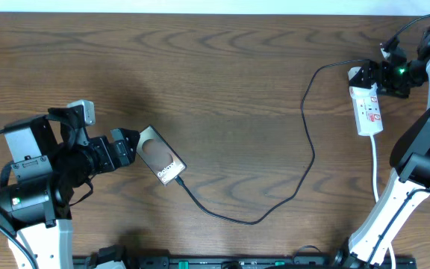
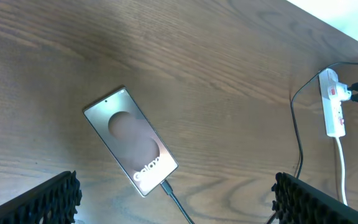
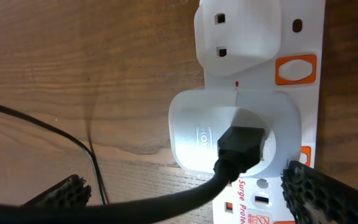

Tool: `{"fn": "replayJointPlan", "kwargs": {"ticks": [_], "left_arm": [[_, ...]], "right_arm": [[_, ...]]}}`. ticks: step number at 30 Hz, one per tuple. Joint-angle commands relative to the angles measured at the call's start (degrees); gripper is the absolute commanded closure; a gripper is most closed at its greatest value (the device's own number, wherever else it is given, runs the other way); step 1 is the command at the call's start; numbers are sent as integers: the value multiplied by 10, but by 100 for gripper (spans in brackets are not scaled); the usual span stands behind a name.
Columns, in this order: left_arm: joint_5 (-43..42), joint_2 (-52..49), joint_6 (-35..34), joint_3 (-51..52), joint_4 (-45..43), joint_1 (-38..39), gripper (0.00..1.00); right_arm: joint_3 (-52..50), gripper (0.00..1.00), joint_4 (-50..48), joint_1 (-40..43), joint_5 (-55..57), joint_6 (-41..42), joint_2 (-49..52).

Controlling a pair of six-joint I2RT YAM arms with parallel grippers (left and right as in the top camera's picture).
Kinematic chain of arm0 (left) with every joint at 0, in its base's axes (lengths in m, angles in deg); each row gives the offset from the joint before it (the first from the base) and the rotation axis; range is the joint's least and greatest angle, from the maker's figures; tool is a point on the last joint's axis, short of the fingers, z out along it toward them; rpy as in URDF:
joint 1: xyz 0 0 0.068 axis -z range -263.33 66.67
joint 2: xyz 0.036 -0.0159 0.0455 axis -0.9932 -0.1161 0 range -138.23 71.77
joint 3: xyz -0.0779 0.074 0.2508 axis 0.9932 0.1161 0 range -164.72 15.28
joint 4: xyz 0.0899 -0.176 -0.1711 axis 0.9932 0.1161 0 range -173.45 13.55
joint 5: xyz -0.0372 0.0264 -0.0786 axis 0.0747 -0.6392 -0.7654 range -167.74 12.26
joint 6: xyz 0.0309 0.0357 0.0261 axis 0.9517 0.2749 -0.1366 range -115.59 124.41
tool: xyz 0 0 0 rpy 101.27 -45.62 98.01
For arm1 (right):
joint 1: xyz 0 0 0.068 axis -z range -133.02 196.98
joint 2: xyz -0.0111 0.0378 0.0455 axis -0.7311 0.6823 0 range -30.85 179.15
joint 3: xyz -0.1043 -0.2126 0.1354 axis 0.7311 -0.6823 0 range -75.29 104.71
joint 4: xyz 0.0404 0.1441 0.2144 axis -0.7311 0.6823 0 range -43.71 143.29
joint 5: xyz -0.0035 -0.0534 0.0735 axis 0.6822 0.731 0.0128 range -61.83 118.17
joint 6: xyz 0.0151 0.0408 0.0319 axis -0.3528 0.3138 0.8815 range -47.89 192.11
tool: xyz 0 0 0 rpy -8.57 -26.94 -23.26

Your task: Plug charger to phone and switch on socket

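Observation:
The phone lies flat on the wooden table, silvery-brown with white "Galaxy" lettering; it also shows in the left wrist view. The charger, a thin black cable, has its plug tip in the phone's lower end and runs right to a white adapter plugged into the socket. My left gripper is open, just left of the phone, not touching it. My right gripper is open at the socket's top end, its fingers either side of the adapter. Orange switches show on the strip.
The socket's white cord runs down toward the table's front edge beside my right arm. The black cable loops across the middle right of the table. A second white plug sits in the strip.

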Motion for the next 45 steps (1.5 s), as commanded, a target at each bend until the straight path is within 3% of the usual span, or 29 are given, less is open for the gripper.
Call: {"fn": "replayJointPlan", "kwargs": {"ticks": [1, 45], "left_arm": [[3, -1, -2, -6, 4, 0, 2], [3, -1, -2, -3, 8, 0, 2]], "right_arm": [[9, 1, -2, -5, -5, 13, 26], [-3, 1, -1, -20, -3, 40, 35]]}}
